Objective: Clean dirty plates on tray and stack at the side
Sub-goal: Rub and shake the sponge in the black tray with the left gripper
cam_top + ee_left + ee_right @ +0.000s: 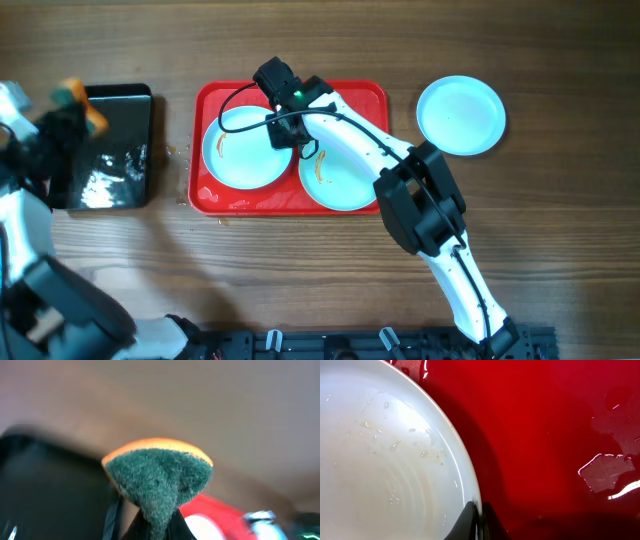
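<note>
The red tray (355, 92) holds two plates. The left plate (240, 155) has a faint orange smear; my right gripper (287, 132) is shut on its right rim, seen close in the right wrist view (479, 517) with the wet plate (385, 465) on the red tray (555, 425). The right plate (340, 178) has orange-brown smears. A third plate (460, 115) lies on the table right of the tray. My left gripper (157, 527) is shut on a green and orange sponge (157, 475), held above the black pan at the far left (75, 110).
A black rectangular pan (110, 165) with water sits left of the tray. Water drops lie on the wood between pan and tray. The right arm stretches from the front edge across the tray's right half.
</note>
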Controlling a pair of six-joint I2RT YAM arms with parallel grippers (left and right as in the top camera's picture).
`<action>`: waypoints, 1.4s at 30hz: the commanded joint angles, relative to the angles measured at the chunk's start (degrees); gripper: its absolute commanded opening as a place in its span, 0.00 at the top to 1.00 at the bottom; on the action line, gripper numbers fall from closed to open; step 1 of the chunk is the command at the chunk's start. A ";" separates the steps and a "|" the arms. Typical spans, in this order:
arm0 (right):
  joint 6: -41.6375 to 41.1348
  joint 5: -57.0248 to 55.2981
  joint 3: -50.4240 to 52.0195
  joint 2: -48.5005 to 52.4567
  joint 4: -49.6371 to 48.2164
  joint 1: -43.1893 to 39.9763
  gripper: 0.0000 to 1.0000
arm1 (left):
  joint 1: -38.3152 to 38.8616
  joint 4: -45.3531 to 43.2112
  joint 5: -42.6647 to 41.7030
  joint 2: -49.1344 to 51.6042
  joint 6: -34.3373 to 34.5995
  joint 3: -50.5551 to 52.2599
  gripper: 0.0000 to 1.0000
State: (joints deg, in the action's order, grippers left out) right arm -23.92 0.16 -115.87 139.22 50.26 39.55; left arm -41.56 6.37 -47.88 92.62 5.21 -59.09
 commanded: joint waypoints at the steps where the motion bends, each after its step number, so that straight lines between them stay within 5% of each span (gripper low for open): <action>1: 1.31 -0.13 1.27 1.27 0.85 0.20 0.96 | -0.17 2.43 9.07 6.12 -8.37 0.37 0.96; 8: 1.36 -0.13 1.27 1.27 1.03 0.20 0.96 | -1.20 -6.01 -3.67 0.09 -1.11 -0.28 0.96; 17: 1.36 -0.13 1.27 1.27 1.16 0.20 0.96 | -1.09 -17.22 -5.22 -11.89 4.87 -0.28 0.96; 26: 1.36 -0.13 1.27 1.27 1.01 0.20 0.96 | 1.20 3.67 10.71 2.34 -14.21 0.87 0.96; 30: 1.38 -0.13 1.27 1.27 1.01 0.20 0.96 | 0.55 2.62 5.57 7.58 -14.14 0.85 0.96; 37: 1.38 -0.11 1.27 1.27 0.87 0.20 0.96 | -0.24 -10.69 -7.61 -0.37 -3.26 -0.26 0.96; 42: 1.38 -0.13 1.27 1.27 0.96 0.20 0.96 | -0.24 -24.90 -9.53 -8.94 5.97 -0.28 0.96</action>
State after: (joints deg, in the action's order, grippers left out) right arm -23.92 0.19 -115.87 139.22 50.24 39.55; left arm -41.63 -13.89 -52.42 90.94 3.25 -57.93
